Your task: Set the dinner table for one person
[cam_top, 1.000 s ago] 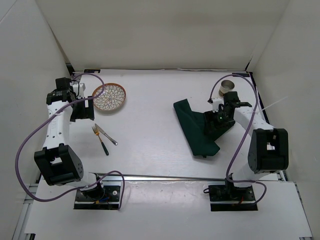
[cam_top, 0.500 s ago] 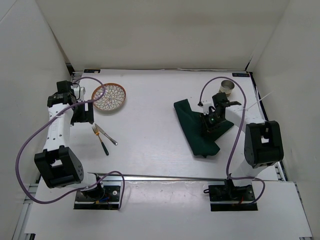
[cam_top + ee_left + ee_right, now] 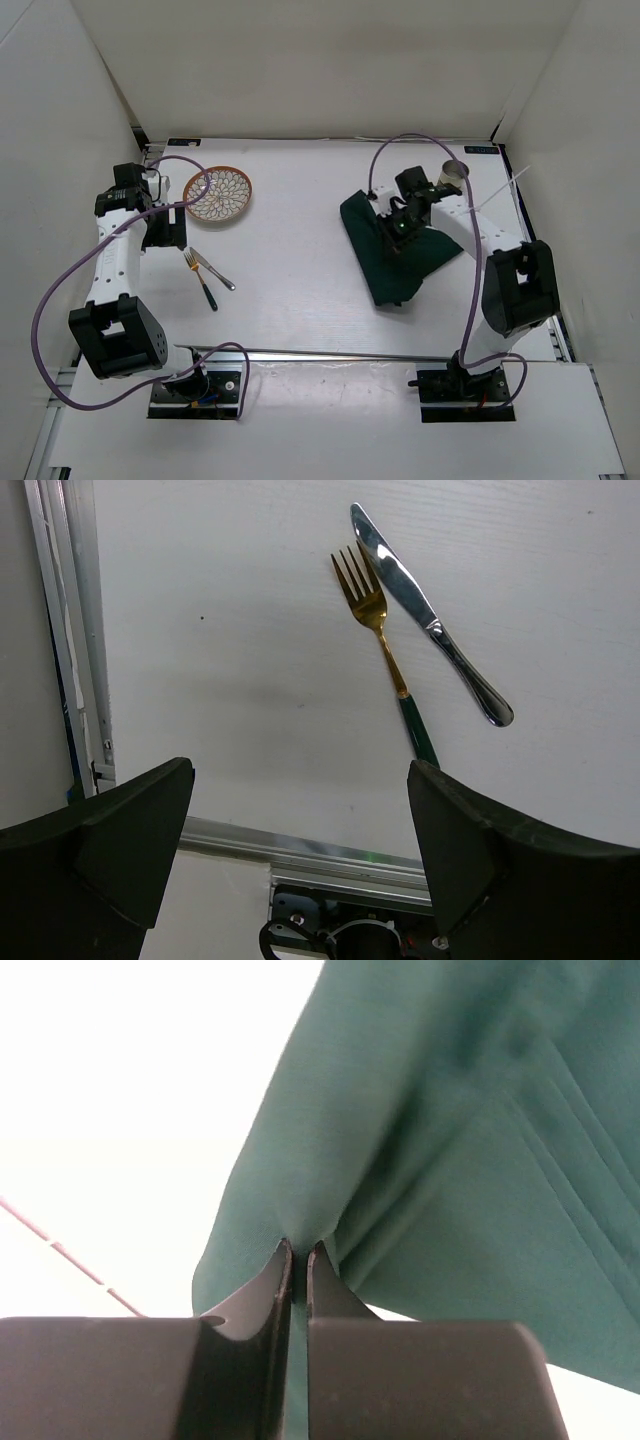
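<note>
Right jaws pinch green cloth (image 3: 450,1160) — dinner table (image 3: 120,1060) below.

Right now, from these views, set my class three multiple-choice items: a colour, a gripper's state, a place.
1. The cloth is: A red; B dark green; C white.
2. The right gripper is: A wide open; B shut on nothing; C shut on the cloth.
3. The fork lies: A beside the knife; B on the cloth; C under the cloth.
Key: 1 B, green in both views; 2 C, its fingertips pinch a fold; 3 A, they lie side by side on the dinner table.
</note>
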Robot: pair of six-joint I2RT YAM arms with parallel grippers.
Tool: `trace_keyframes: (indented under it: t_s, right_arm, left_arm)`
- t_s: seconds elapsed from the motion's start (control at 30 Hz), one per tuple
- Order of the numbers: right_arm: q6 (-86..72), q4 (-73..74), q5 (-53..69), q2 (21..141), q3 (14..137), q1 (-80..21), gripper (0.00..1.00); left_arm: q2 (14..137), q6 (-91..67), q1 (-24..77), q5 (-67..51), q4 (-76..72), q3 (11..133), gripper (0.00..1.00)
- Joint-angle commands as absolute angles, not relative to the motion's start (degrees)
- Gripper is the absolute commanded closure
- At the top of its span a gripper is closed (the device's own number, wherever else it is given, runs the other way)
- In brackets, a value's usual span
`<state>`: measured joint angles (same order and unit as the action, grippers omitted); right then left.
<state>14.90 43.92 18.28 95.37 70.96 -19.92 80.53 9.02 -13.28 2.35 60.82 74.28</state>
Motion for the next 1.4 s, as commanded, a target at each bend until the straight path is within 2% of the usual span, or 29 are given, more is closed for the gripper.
trace_keyframes:
  t_s: [0.0,0.27,0.4,0.47,0.5,0.53,0.57,0.63,0.73,0.97,1.1,1.37]
  right_arm:
    - [16.0,46.2,21.2,94.8,76.5,-23.9,0.97]
    - [15.5,47.8,25.6,102.7,81.9,-33.2,0.87]
    - [15.5,48.3,24.9,109.5,88.6,-40.0,0.84]
    - [14.9,49.2,24.9,113.6,91.7,-41.9,0.73]
    - [14.9,50.1,24.9,114.9,95.3,-43.7,0.51]
    - [14.2,51.8,24.9,117.3,99.1,-45.3,0.26]
    - [14.2,52.6,24.9,118.2,99.1,-46.0,0.24]
    - [14.2,53.3,25.4,118.2,102.8,-46.6,0.24]
    - [13.0,51.8,24.7,113.6,102.1,-47.2,0.22]
    - [10.5,41.6,17.2,104.0,86.3,-36.0,0.22]
    - [9.8,40.4,19.2,104.8,83.0,-29.0,0.22]
    - [8.1,39.3,25.9,111.7,83.3,-27.1,0.23]
  left_arm:
    - [77.8,9.3,-13.0,3.3,59.9,73.9,0.0]
    - [78.3,9.3,-13.0,3.8,60.4,75.1,0.0]
    - [78.8,9.3,-13.0,3.3,60.4,75.1,0.0]
    - [78.8,9.3,-13.0,3.3,60.4,75.1,0.0]
    - [78.8,9.3,-13.0,3.3,60.4,75.1,0.0]
    - [78.8,9.3,-13.0,3.3,60.4,75.1,0.0]
    - [78.8,9.3,-13.0,3.3,60.4,75.1,0.0]
    - [78.8,9.3,-13.0,3.3,60.4,75.1,0.0]
    - [78.2,9.8,-13.0,4.0,60.9,74.4,0.0]
    - [76.1,9.8,-13.0,4.6,60.4,70.3,0.0]
    - [76.1,9.8,-13.0,3.5,60.4,69.8,0.0]
    - [77.7,9.8,-13.0,2.9,61.4,73.3,0.0]
